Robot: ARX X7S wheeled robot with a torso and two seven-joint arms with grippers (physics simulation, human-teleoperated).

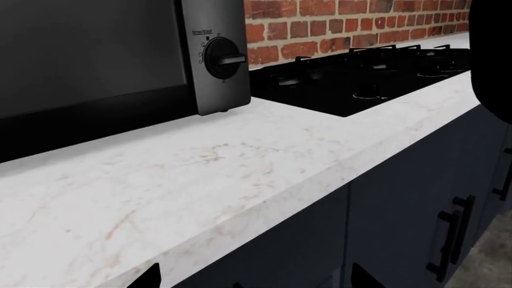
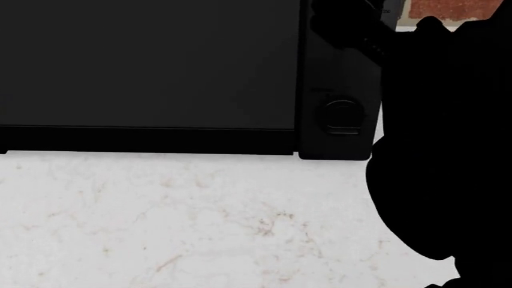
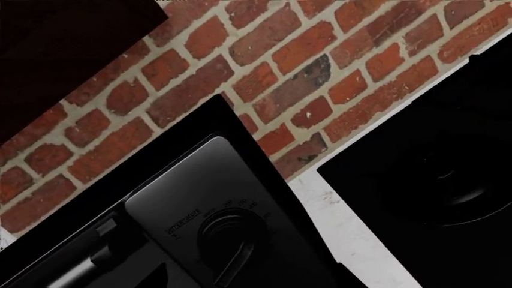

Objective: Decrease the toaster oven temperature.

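The toaster oven point(image 2: 152, 60) is a big black box with a dark glass door, standing on the white marble counter point(image 2: 200, 222). Its side control panel carries a round black knob point(image 2: 342, 116). The left wrist view shows the panel and a knob point(image 1: 224, 58). The right wrist view looks close at the panel's upper end and a knob point(image 3: 228, 239) with a bar handle. My right arm is a black mass at the head view's right, and its gripper end point(image 2: 340, 24) reaches the upper panel; its jaws are not discernible. My left gripper point(image 1: 256, 282) is open and empty, low beside the counter's front edge.
A flat black cooktop point(image 1: 368, 78) with burner grates lies right of the oven, and also shows in the right wrist view point(image 3: 432, 174). A red brick wall point(image 3: 264, 66) runs behind. Dark cabinet doors with black handles point(image 1: 452, 234) sit below the counter.
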